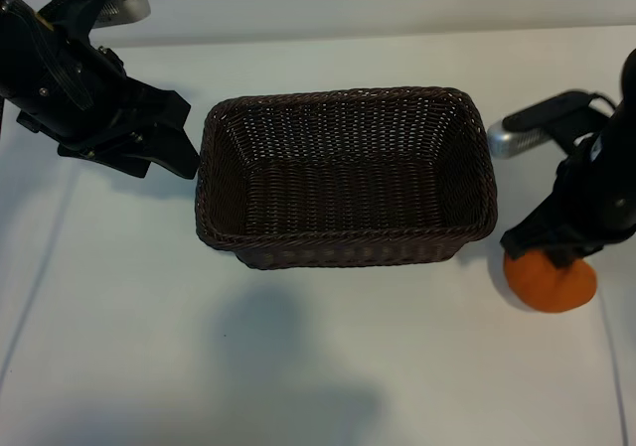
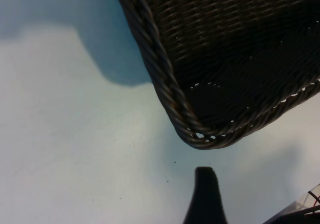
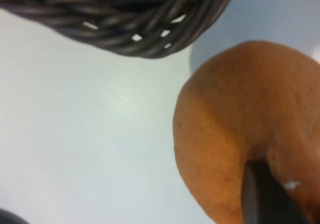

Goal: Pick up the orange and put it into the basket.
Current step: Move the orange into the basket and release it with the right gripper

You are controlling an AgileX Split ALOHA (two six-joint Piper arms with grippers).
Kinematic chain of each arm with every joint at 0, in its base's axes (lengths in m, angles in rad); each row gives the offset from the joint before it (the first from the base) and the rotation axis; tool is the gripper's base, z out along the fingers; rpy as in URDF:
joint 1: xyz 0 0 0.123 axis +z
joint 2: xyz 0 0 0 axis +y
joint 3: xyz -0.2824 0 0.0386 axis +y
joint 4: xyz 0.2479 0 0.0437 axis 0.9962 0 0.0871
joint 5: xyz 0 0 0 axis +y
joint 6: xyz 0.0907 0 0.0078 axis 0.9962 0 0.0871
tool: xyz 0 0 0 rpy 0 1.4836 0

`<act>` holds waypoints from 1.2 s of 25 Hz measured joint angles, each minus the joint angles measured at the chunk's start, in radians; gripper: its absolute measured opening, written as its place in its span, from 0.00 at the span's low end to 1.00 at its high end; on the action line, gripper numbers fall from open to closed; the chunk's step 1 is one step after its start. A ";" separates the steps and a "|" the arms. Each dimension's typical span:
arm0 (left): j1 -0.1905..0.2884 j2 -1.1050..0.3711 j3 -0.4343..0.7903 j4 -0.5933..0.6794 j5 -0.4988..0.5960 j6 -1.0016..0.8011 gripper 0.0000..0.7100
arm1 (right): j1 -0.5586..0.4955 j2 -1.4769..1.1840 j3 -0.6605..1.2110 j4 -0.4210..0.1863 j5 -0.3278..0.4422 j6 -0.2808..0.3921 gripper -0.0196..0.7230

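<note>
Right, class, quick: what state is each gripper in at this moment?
Left gripper: open, holding nothing, beside the dark brown woven wicker basket.
Right gripper: closed on the lumpy matte orange fruit, right of the basket.

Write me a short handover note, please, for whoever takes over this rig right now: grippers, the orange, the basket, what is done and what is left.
Right gripper: shut on the orange, to the right of the basket in the exterior view, outside its rim.
Left gripper: open, holding nothing, parked by the basket's left end.
Basket: mid-table, nothing in it.
Done: the orange is gripped.
Left: carry it over the rim, release it inside, withdraw.
</note>
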 joint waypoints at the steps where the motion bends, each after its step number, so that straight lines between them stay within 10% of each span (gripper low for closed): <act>1: 0.000 0.000 0.000 0.000 0.000 0.000 0.82 | 0.000 -0.016 -0.016 -0.001 0.018 0.000 0.15; 11: 0.000 0.000 0.000 -0.001 0.001 0.001 0.82 | 0.000 -0.090 -0.367 -0.031 0.234 0.000 0.15; 30: 0.000 0.000 0.000 -0.001 0.002 0.003 0.82 | 0.001 -0.025 -0.451 0.044 0.243 0.024 0.15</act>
